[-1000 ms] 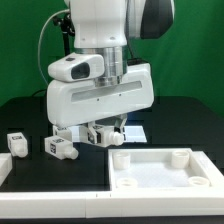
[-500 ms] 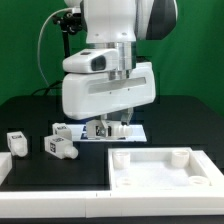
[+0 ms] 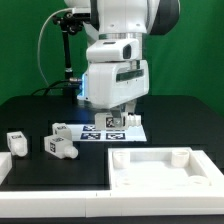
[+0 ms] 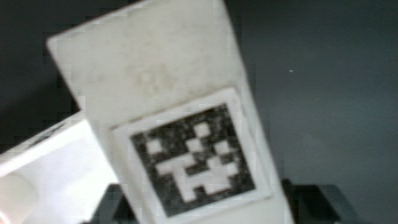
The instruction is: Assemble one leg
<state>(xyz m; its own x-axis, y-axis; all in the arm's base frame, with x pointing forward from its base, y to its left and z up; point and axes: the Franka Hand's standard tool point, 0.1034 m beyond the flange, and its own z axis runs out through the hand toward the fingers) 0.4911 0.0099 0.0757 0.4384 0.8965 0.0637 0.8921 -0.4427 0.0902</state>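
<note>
In the wrist view a white leg with a black-and-white tag on its face fills the picture, and my gripper is shut on it, with dark fingers on either side of its near end. In the exterior view the gripper hangs over the marker board with the leg small and partly hidden between the fingers. A second leg lies on the black table towards the exterior view's left. A third leg lies further left.
The large white rimmed tray-like piece lies at the front on the exterior view's right; a corner of it shows in the wrist view. Another white part is cut off at the left edge. A black post stands behind.
The arm has moved towards the exterior view's right and turned, carrying the leg from near the second leg to above the marker board.
</note>
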